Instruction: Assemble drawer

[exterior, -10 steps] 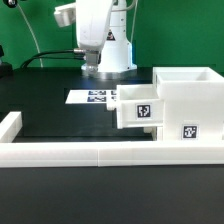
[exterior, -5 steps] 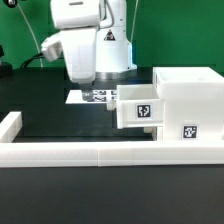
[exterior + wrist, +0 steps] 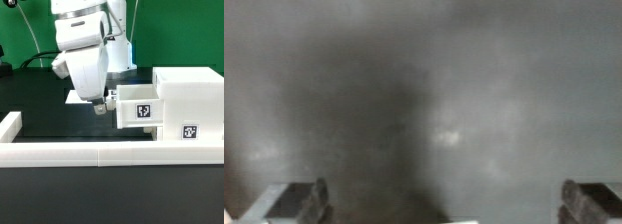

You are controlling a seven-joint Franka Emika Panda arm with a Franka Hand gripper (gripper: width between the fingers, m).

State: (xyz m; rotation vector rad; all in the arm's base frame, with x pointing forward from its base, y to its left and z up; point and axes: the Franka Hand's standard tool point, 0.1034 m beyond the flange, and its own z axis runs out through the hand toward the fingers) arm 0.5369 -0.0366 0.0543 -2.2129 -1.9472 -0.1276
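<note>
The white box-shaped housing (image 3: 185,108) stands at the exterior view's right with a square tag on its front. A knobbed tray (image 3: 139,108) with a tag on its face sticks partway out of the housing toward the exterior view's left. My gripper (image 3: 100,106) hangs just to the left of the tray's face, fingertips close above the black table. In the wrist view the two fingers (image 3: 295,200) stand far apart with nothing between them, over blurred grey surface. A second, closed tray's knob shows below the open one.
A long low white rail (image 3: 90,152) runs along the front with an upright end (image 3: 10,125) at the exterior view's left. The marker board (image 3: 82,97) lies behind my gripper, partly hidden. The arm's base stands at the back.
The arm has swung forward and down from the back. My gripper has come down toward the table next to the tray's face. The housing and tray have not moved.
</note>
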